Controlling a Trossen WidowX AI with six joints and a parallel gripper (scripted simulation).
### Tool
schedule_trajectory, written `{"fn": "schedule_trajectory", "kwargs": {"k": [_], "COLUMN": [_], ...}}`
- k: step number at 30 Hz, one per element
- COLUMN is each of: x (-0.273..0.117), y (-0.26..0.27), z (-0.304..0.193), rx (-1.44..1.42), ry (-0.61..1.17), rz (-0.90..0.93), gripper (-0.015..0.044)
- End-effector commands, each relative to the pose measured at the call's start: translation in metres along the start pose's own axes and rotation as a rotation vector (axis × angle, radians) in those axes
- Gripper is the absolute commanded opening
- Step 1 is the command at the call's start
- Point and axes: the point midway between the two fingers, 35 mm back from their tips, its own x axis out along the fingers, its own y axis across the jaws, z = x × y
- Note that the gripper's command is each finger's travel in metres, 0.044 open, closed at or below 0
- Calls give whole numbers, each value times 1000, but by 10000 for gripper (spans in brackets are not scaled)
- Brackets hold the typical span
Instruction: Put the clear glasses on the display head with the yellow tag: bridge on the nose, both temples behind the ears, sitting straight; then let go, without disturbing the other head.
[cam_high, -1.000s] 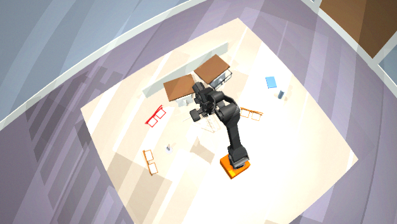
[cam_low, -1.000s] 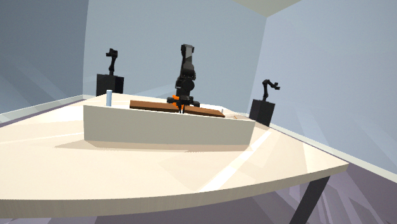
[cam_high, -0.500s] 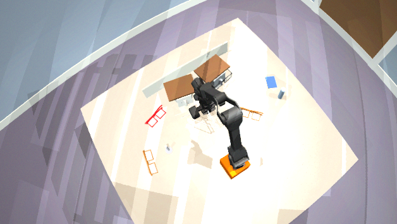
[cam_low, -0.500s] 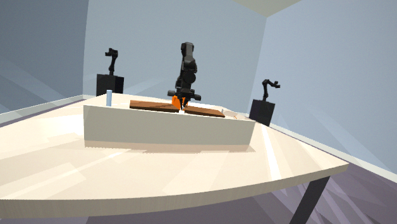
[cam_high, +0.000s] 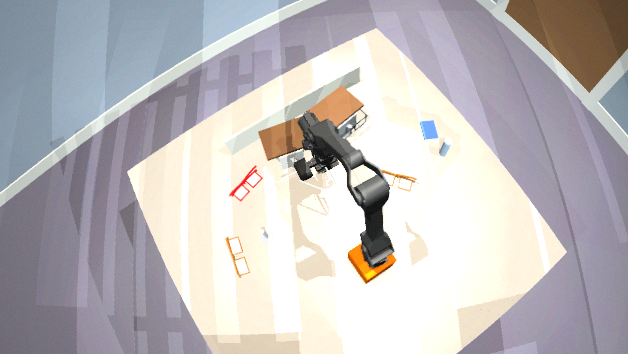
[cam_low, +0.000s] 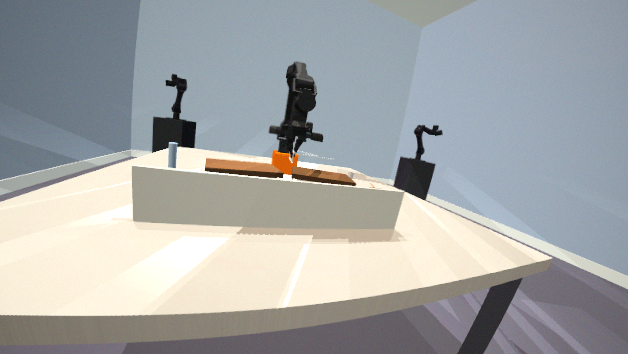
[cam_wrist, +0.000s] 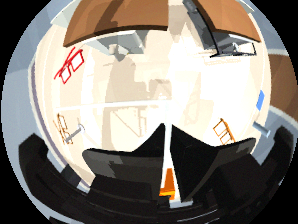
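My gripper (cam_low: 293, 155) (cam_wrist: 165, 125) is shut on the clear glasses (cam_low: 316, 156) (cam_wrist: 115, 104), which show as thin pale bars reaching left from the fingertips in the wrist view. They are held in the air, in front of the display stand. One display head (cam_high: 293, 161) (cam_wrist: 119, 50) is under the left brown roof, bare as far as I can see. The other head (cam_high: 348, 129) is under the right roof, with dark-framed glasses (cam_high: 361, 121) (cam_wrist: 245, 49) at it. The arm partly covers the stand in the top view. I cannot make out the yellow tag.
Brown roofs (cam_high: 280, 140) (cam_high: 337, 105) overhang the heads, with a grey wall (cam_low: 265, 205) behind. Red glasses (cam_high: 244, 182) (cam_wrist: 71, 63) lie left. Orange-framed glasses (cam_high: 237, 256) (cam_high: 404, 181) lie on both sides. A blue box (cam_high: 429, 129) and a grey cylinder (cam_high: 445, 147) are at the right.
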Motion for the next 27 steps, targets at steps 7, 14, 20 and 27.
{"fn": "schedule_trajectory", "kwargs": {"k": [7, 14, 20, 27], "x": [-2, -3, -4, -4], "y": [56, 100, 138, 183], "z": [8, 7, 1, -11], "rx": [-4, -4, -4, -4], "ry": [1, 1, 2, 3], "rz": [10, 14, 18, 21], "gripper": [0, 0, 0, 0]}}
